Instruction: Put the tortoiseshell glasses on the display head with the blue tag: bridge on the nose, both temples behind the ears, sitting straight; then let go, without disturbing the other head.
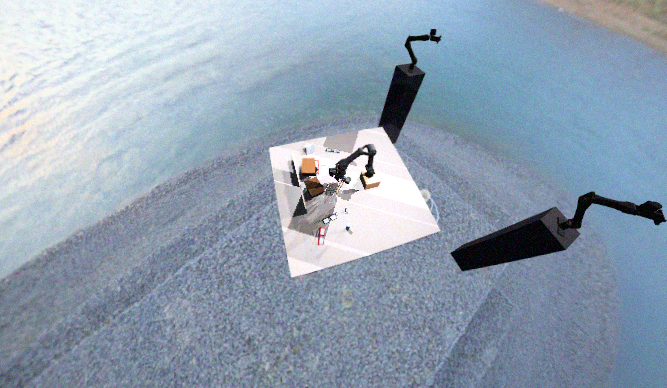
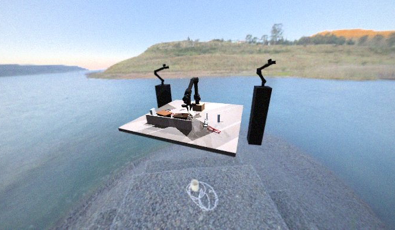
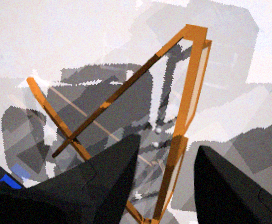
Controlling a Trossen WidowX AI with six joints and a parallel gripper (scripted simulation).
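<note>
The tortoiseshell glasses show large in the wrist view, with an orange-brown frame and open temples, over a grey faceted shape. My gripper hangs right over them. The front of the frame runs through the gap between my two dark fingers, and neither finger touches it; the fingers stand partly open. A blue patch shows at the lower left of the wrist view. Two brown display heads stand just left of the gripper. I cannot tell which one bears the blue tag.
A dark low wall runs along the heads' side. A black pair of glasses and a red pair lie on the white platform. A small cylinder, a white cup and the arm's wooden base block stand nearby.
</note>
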